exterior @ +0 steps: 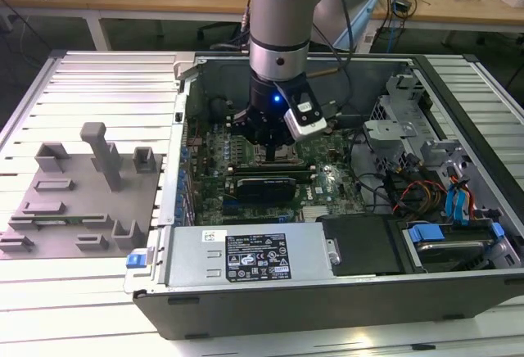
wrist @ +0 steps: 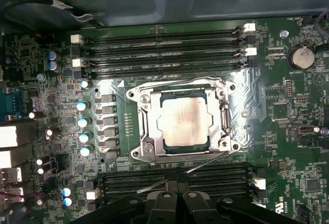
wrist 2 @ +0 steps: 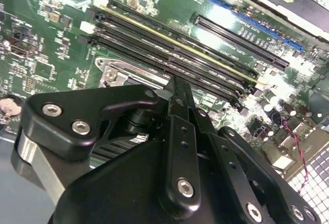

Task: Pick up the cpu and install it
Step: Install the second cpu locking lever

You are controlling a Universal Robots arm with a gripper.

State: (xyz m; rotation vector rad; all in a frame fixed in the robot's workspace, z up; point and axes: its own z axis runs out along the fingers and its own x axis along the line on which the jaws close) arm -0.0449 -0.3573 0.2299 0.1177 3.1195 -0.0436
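Apparently the work is already well inside the machine: the desk [exterior: 98,87] is carrying an opened computer case [exterior: 327,291] lying on its side, its panel off so the arm can reach straight down into it. Toward the desk's edge at the exterior view's left, a grey fixture plate [exterior: 65,210] with upright blocks is sitting right beside the case, presumably a staging spot for parts. Within the case, the motherboard [wrist: 288,111] is lying flat across the floor, with a drive cage and bundled cables [exterior: 426,185] crowding the end at the exterior view's right, and a long power supply [exterior: 246,255] running along the nearer wall.

Over the middle of the board the arm is hanging, its pincer [exterior: 270,140] hovering low above the socket frame [wrist: 182,124]. In the first wrist view the cpu [wrist: 183,123] is lying square inside that metal frame, silvery top up, between two banks of memory slots [wrist: 164,49]; it looks seated, not carried. The pincer's fingers [wrist: 175,198] are appearing pressed together at the tips, with nothing between them, just beside the frame's thin wire lever [wrist: 205,165].
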